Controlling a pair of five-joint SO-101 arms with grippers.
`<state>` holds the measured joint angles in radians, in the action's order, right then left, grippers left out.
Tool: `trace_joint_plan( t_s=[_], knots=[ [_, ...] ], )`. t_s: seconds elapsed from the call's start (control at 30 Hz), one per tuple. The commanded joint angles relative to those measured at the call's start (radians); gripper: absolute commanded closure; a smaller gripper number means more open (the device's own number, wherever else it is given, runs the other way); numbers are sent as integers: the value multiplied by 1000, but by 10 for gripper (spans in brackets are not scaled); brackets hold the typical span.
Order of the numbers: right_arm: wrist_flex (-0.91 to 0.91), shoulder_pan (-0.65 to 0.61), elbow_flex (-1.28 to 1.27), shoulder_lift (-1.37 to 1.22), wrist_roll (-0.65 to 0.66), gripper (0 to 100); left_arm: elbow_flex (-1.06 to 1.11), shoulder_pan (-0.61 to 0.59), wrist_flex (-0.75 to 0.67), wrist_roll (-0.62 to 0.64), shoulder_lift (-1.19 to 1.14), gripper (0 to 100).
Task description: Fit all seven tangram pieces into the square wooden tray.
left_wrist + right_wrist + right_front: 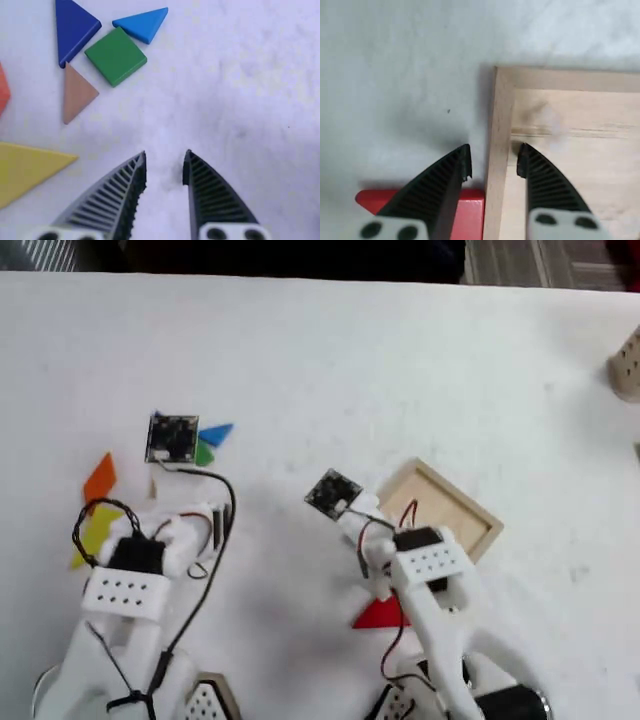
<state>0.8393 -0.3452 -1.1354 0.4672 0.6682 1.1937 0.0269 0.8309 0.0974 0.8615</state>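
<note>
My right gripper (493, 156), slightly parted, straddles the tray (445, 502) wall right of centre, likely steadying it. My left gripper (164, 161) hangs narrowly parted, empty.

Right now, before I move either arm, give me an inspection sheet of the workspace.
Surface: white table, no spills seen.
Job's things: wooden tray, no piece in the part that shows; red piece beside its outer wall; dark blue triangle, light blue triangle, green square, tan triangle, orange piece and yellow triangle lie loose near the left arm.
Clutter: tan object at the table's edge.
Grippers: left gripper jaws open over bare table; right gripper jaws open, astride the tray's wall.
Cables: black cable loops beside the left arm; red wire on the right arm.
Surroundings: dark strip past the table's far edge.
</note>
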Motion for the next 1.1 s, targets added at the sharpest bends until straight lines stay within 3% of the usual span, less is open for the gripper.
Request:
trace_joint_plan(
  t_s=[0.0,0.13,0.3,0.47,0.57,0.83,1.0,1.07],
  knots=[
    [2,-27,54,-38,-2,868,-17,-7,-23,14,1,865],
    [-45,-19,84,-81,2,987,-17,-7,-23,15,1,865],
    [-131,-16,103,-133,-5,982,-17,-7,-23,15,1,865],
    [-222,91,250,-142,-8,981,-17,-8,-23,15,1,865],
    [-219,113,362,-150,-98,981,-15,-8,-23,15,1,865],
    [48,108,611,-309,-207,969,-14,-8,-25,15,1,863],
    [315,77,723,-317,-204,804,-14,-7,-25,15,1,862],
    [406,61,764,-317,-144,755,-14,-7,-25,15,1,862]
  ],
)
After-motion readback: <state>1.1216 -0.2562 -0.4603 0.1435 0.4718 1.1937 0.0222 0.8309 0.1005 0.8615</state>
